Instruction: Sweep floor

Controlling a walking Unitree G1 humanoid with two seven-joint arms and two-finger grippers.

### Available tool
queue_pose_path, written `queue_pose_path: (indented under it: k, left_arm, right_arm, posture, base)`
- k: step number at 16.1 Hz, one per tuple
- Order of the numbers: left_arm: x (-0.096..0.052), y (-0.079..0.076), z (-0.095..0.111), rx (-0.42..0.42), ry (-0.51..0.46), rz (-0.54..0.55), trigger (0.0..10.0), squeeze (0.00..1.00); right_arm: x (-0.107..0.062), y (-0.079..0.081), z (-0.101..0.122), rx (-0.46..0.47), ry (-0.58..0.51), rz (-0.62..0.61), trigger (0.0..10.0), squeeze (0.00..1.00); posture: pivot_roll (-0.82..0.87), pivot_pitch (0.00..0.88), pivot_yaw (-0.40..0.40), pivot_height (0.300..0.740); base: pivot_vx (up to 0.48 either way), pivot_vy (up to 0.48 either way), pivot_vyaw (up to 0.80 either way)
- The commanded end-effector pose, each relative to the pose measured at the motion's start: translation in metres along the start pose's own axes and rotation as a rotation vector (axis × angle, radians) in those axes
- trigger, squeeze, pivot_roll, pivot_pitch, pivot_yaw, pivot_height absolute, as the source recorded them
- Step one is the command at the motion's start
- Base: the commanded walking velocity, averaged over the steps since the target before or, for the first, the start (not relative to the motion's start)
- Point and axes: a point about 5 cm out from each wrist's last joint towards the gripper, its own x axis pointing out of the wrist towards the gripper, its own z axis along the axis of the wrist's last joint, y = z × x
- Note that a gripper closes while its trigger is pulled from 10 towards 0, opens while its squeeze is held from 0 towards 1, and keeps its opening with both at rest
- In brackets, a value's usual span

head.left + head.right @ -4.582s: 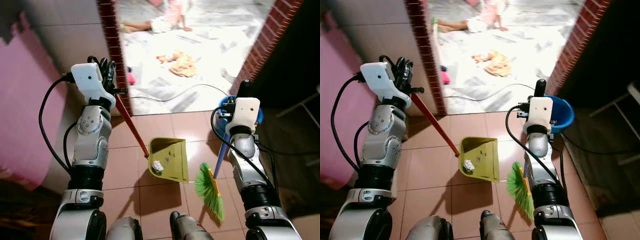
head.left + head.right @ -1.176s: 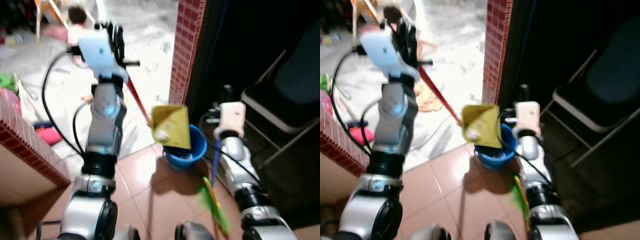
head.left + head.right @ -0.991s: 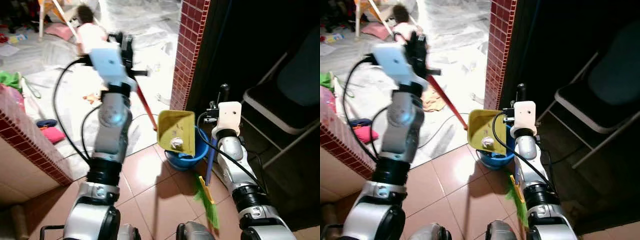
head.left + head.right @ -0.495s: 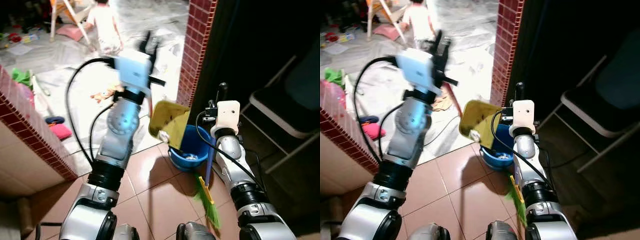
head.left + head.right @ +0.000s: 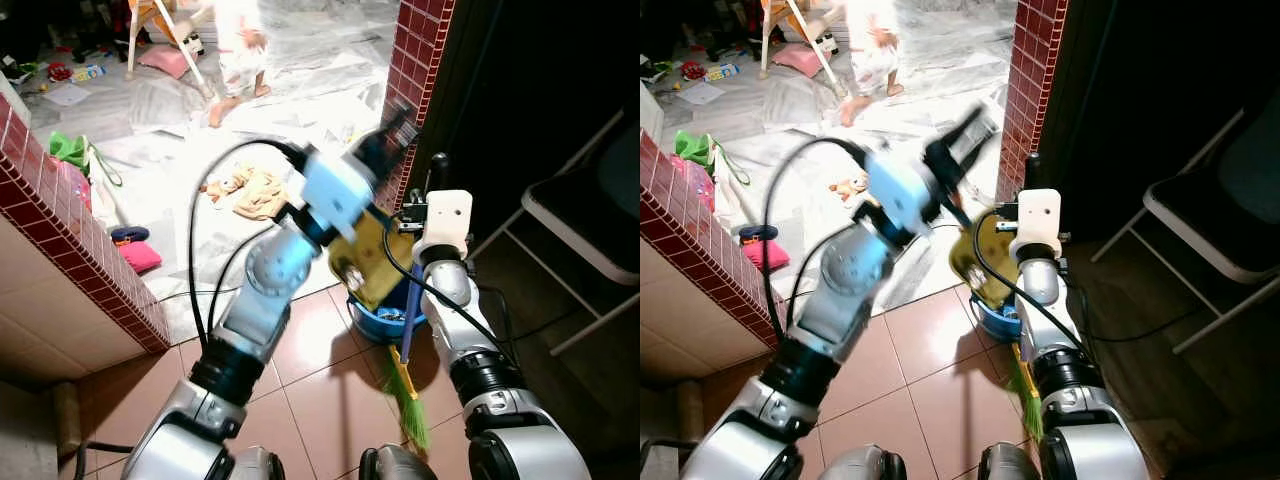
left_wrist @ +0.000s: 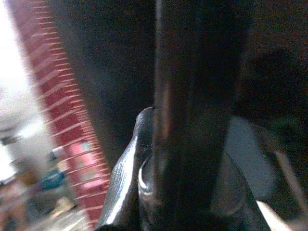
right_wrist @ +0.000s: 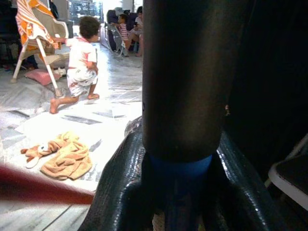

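Nearest to me, the green-bristled broom with the blue stick (image 5: 405, 385) stands on the terracotta tile floor (image 5: 310, 385); the right gripper (image 7: 180, 192) is closed around its stick. A little farther, the left gripper (image 5: 965, 135) clamps the handle of the yellow plastic dustpan (image 5: 368, 262) and tips it over the blue round bucket (image 5: 380, 322) — a pale crumpled scrap (image 5: 352, 276) sits in the pan. I judge the sweeping done and the emptying not finished. Beyond, a person (image 5: 240, 45) crouches on the pale floor.
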Motion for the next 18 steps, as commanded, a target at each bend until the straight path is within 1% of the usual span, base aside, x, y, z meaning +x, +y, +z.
queue_pose_path:
  k: [1, 2, 4, 5, 6, 7, 8, 9, 10, 11, 12, 13, 14, 15, 16, 17, 18]
  left_arm:
    - [0.001, -0.005, 0.013, 0.051, -0.075, -0.084, 10.0, 0.0]
    - [-0.002, -0.01, 0.011, 0.062, -0.074, -0.137, 10.0, 0.0]
    - [-0.006, -0.013, 0.008, 0.09, -0.069, -0.211, 10.0, 0.0]
    - [-0.007, -0.013, 0.008, 0.122, -0.077, -0.244, 10.0, 0.0]
    - [-0.007, -0.012, 0.007, 0.141, -0.08, -0.252, 10.0, 0.0]
    - [-0.003, -0.005, 0.009, 0.16, -0.09, -0.213, 10.0, 0.0]
    - [0.003, 0.009, 0.011, 0.155, -0.088, -0.119, 10.0, 0.0]
    - [0.009, 0.025, 0.012, 0.11, -0.074, -0.001, 10.0, 0.0]
    - [0.013, 0.038, 0.014, 0.091, -0.068, 0.079, 10.0, 0.0]
    - [0.018, 0.057, 0.017, 0.045, -0.064, 0.201, 10.0, 0.0]
    - [0.023, 0.082, 0.023, -0.009, -0.072, 0.338, 10.0, 0.0]
    - [0.024, 0.091, 0.027, -0.014, -0.081, 0.381, 10.0, 0.0]
    - [0.024, 0.104, 0.032, -0.02, -0.093, 0.442, 10.0, 0.0]
    - [0.023, 0.117, 0.036, -0.01, -0.097, 0.51, 10.0, 0.0]
    - [0.021, 0.13, 0.041, 0.042, -0.093, 0.575, 10.0, 0.0]
    - [0.02, 0.136, 0.043, 0.074, -0.079, 0.606, 10.0, 0.0]
    - [0.015, 0.149, 0.05, 0.129, -0.069, 0.673, 10.0, 0.0]
  right_arm:
    - [0.007, 0.005, 0.015, 0.023, -0.069, 0.001, 10.0, 0.0]
    - [0.008, 0.006, 0.015, 0.024, -0.069, 0.002, 10.0, 0.0]
    - [0.01, 0.007, 0.015, 0.025, -0.071, -0.001, 10.0, 0.0]
    - [0.012, 0.007, 0.017, 0.036, -0.08, -0.004, 10.0, 0.0]
    - [0.013, 0.009, 0.019, 0.04, -0.084, -0.001, 10.0, 0.0]
    - [0.013, 0.012, 0.02, 0.044, -0.09, 0.006, 10.0, 0.0]
    - [0.014, 0.014, 0.02, 0.05, -0.094, 0.009, 10.0, 0.0]
    - [0.014, 0.015, 0.021, 0.054, -0.096, 0.008, 10.0, 0.0]
    - [0.015, 0.016, 0.022, 0.057, -0.097, 0.008, 10.0, 0.0]
    - [0.015, 0.018, 0.023, 0.066, -0.104, 0.012, 10.0, 0.0]
    - [0.017, 0.021, 0.025, 0.077, -0.11, 0.02, 10.0, 0.0]
    - [0.017, 0.021, 0.025, 0.077, -0.111, 0.023, 10.0, 0.0]
    - [0.018, 0.023, 0.026, 0.079, -0.111, 0.028, 10.0, 0.0]
    - [0.018, 0.026, 0.026, 0.08, -0.111, 0.034, 10.0, 0.0]
    - [0.018, 0.028, 0.027, 0.077, -0.112, 0.042, 10.0, 0.0]
    - [0.018, 0.028, 0.027, 0.074, -0.113, 0.045, 10.0, 0.0]
    - [0.018, 0.029, 0.027, 0.071, -0.116, 0.051, 10.0, 0.0]
  posture:
    - [-0.02, 0.014, 0.069, 0.74]
    - [-0.02, 0.004, 0.066, 0.74]
    - [-0.02, 0.0, 0.065, 0.74]
    - [-0.02, 0.0, 0.064, 0.74]
    - [-0.02, 0.0, 0.063, 0.74]
    - [-0.01, 0.0, 0.063, 0.74]
    - [-0.01, 0.0, 0.062, 0.74]
    - [-0.01, 0.0, 0.062, 0.74]
    - [-0.01, 0.0, 0.06, 0.74]
    - [0.0, 0.0, 0.056, 0.74]
    - [0.01, 0.0, 0.048, 0.74]
    - [0.01, 0.0, 0.043, 0.74]
    - [0.01, 0.0, 0.04, 0.74]
    - [0.02, 0.0, 0.033, 0.74]
    - [0.02, 0.0, 0.029, 0.74]
    - [0.03, 0.0, 0.024, 0.74]
    - [0.03, 0.0, 0.016, 0.74]
  base:
    - [0.0, 0.0, 0.0]
    - [0.0, 0.0, 0.0]
    - [0.0, 0.0, 0.0]
    - [0.0, 0.0, 0.0]
    - [0.0, 0.0, 0.0]
    - [0.0, 0.0, 0.0]
    - [0.0, 0.0, 0.0]
    - [0.0, 0.0, 0.0]
    - [0.0, 0.0, 0.0]
    - [0.0, 0.0, 0.0]
    - [0.0, 0.0, 0.0]
    - [0.0, 0.0, 0.0]
    - [0.0, 0.0, 0.0]
    - [0.0, 0.0, 0.0]
    - [0.0, 0.0, 0.0]
    - [0.0, 0.0, 0.0]
    - [0.0, 0.0, 0.0]
